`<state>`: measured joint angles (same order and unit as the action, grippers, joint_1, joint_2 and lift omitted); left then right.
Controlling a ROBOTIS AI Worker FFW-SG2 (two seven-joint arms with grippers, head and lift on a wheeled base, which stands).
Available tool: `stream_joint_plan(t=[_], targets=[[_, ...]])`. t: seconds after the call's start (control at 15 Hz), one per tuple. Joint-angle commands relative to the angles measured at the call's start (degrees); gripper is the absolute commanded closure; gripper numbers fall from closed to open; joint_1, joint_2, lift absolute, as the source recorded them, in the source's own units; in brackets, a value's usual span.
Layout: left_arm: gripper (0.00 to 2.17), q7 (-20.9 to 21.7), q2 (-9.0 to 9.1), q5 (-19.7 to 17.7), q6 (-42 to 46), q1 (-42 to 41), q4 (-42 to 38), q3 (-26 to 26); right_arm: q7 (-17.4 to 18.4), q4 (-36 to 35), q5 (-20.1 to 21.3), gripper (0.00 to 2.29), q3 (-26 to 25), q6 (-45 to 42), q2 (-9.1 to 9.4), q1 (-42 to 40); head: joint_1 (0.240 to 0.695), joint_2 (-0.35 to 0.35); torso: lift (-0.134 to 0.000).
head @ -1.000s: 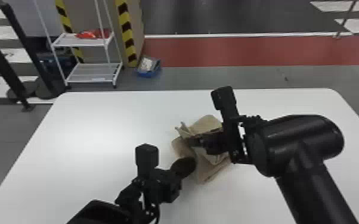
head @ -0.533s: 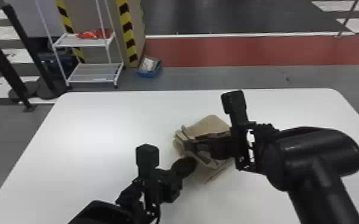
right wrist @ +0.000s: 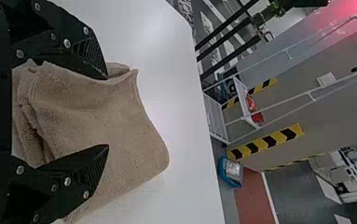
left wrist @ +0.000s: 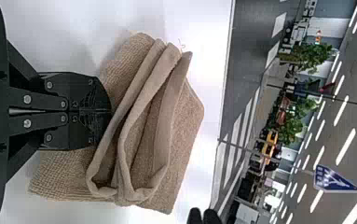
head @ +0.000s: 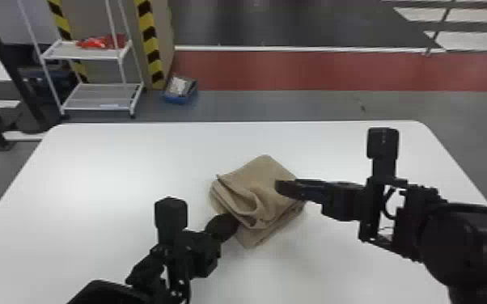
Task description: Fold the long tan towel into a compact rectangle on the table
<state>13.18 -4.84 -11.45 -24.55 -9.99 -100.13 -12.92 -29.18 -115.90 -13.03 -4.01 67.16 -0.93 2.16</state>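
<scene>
The tan towel lies in a thick, folded bundle near the middle of the table, its near-left side rumpled into a loose loop. At that near-left edge is my left gripper. In the left wrist view the left gripper is shut, fingertips together over the lower layer and against the looped folds of the towel. My right gripper is over the bundle's right side. The right wrist view has the right gripper open, fingers apart, with the towel spanning the space beneath and between them.
Bare white table surrounds the bundle, with wide room to the left and beyond it. Past the far edge stand a white shelf rack and a blue bin on the floor.
My right gripper has drawn back to the right across the towel, uncovering its top. The upper flap, ruffled at the left before, lies flatter. My left gripper has stayed about where it was.
</scene>
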Motion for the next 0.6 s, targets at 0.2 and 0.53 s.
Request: stream_joint_plan(t=[0.2,0.53], targets=[[1.95,0.00,-0.08,-0.15,1.21,-1.70,-1.91,-0.17,-5.45,0.06,-1.91,2.02,-6.36,-3.04,-2.85,-6.64,0.695,-0.091,-0.123],[1.95,0.00,-0.43,-0.24,1.39,-4.60,-5.78,0.27,-5.45,10.17,1.60,2.02,-4.25,-10.78,-3.29,-2.42,0.695,-0.132,-0.123]])
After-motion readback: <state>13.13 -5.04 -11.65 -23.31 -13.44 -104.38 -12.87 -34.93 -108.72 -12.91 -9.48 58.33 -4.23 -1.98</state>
